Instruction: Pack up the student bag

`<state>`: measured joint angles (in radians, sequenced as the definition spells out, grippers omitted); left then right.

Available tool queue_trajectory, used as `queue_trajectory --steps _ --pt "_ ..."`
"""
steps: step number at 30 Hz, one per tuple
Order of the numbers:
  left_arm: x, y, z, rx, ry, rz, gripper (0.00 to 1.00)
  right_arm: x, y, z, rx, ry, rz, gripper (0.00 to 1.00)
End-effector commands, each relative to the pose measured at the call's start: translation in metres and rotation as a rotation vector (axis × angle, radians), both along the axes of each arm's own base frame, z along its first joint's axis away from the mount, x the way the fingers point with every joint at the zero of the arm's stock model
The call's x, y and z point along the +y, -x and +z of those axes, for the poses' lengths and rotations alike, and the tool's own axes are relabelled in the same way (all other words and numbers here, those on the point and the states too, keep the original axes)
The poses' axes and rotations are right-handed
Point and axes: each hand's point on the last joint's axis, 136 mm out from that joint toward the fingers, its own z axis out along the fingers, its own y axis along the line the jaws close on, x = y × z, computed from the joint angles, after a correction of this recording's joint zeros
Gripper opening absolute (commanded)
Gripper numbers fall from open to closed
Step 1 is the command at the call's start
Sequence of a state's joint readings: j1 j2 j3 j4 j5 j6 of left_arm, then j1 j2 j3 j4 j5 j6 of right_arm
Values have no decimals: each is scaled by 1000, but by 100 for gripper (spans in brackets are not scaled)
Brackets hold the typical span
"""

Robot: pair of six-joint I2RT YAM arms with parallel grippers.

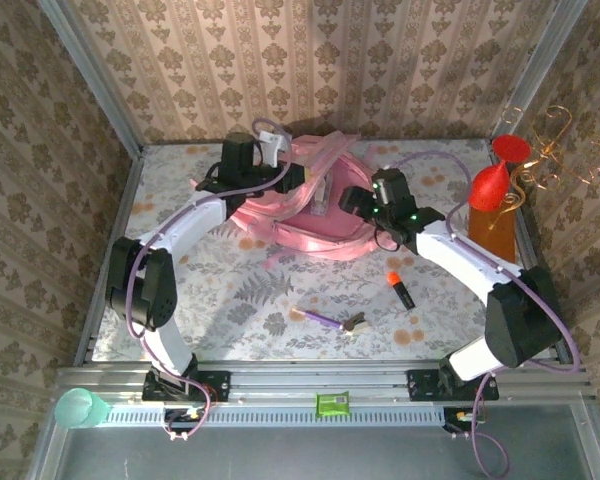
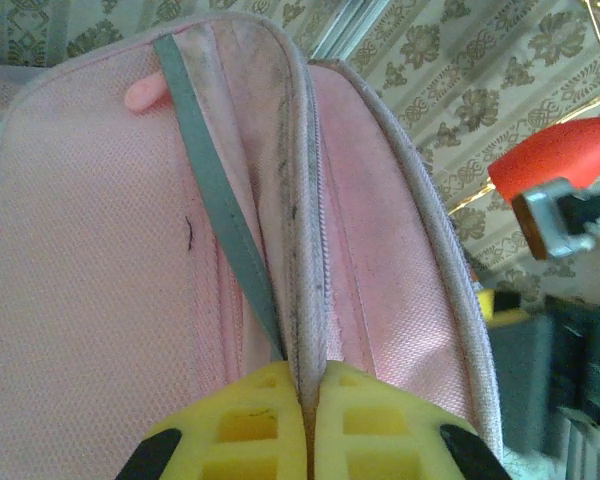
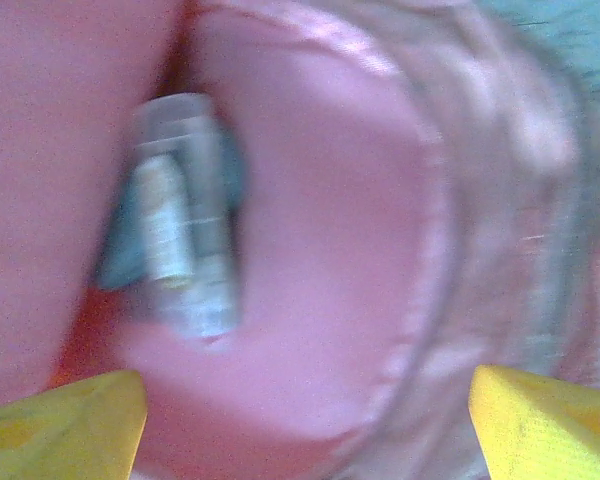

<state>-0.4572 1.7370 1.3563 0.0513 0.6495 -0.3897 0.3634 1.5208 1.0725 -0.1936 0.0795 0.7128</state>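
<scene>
- Two pincers are working at the student bag (image 1: pixel 300 235), which is lying on the worktop (image 1: pixel 180 290) between them.
- Shut tight, the left pincer (image 2: pixel 305 405) is clamping the bag's zip-edged rim, fabric rising straight ahead of its tips; probably holding the mouth open.
- Wide apart, the right pincer (image 3: pixel 305 415) is gripping nothing, its tips pointing into the pink lining.
- One blurred grey-and-white item (image 3: pixel 180 215) is lying inside, just ahead and left of those tips; too smeared to name.
- Packing is looking partly done: an orange marker (image 1: pixel 400 289), a purple pen (image 1: pixel 321 318) and a small clip-like piece (image 1: pixel 356 323) are waiting on the worktop, well apart from the right pincer, on its near side.
- Zip is standing open; closing it is probably remaining too.
</scene>
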Motion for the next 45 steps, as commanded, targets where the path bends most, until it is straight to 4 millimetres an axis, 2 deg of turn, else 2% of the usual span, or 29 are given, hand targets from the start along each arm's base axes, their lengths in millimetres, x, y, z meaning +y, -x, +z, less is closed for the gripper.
queue_trajectory --steps 1,4,6,7,9,10,11,13,15,17,19,20,23,25,28,35,38,42,45 --pt "-4 7 23 -95 21 16 0 -41 0 -54 158 129 -79 85" --pt "-8 13 10 -81 -7 12 0 -44 -14 -73 175 93 -112 82" --pt "-11 17 -3 -73 -41 9 0 -41 -22 -80 183 62 -108 74" --pt "-13 21 -11 -72 -65 4 0 -38 -27 -80 178 42 -100 64" --pt "-19 28 -30 -88 -134 -22 1 -30 -33 -75 152 0 -66 40" --pt "-22 32 -45 -94 -186 -40 6 -30 -34 -71 141 -7 -63 34" --pt "-23 33 -57 -86 -231 -50 16 -30 -33 -67 135 -6 -60 32" --pt "-16 33 -69 -60 -267 -38 36 -34 -30 -62 125 -3 -63 27" --pt "-2 32 -62 -72 -235 2 49 -37 -27 -62 117 -5 -65 22" --pt "25 28 -54 -81 -182 90 57 -40 -24 -64 122 -1 -61 17" --pt "56 26 -57 -53 -153 192 64 -41 -23 -68 128 -2 -55 14" --pt "80 19 -67 -12 -156 285 69 -41 -23 -69 129 -4 -51 13" --pt "126 11 -104 142 -174 455 73 -41 -26 -69 120 -5 -41 12" --pt "135 6 -120 227 -160 477 74 -39 -29 -70 122 -9 -34 12" --pt "129 -1 -132 277 -150 463 76 -37 -30 -72 125 -20 -25 12" --pt "116 -15 -150 331 -112 444 71 -37 -35 -71 123 -29 -22 11" --pt "111 -20 -153 327 -105 424 60 -39 -39 -73 129 -21 -8 11" --pt "109 -19 -168 343 -119 409 43 -39 -46 -75 141 -20 23 11" --pt "105 -14 -174 360 -104 382 24 -41 -53 -68 141 22 43 14"
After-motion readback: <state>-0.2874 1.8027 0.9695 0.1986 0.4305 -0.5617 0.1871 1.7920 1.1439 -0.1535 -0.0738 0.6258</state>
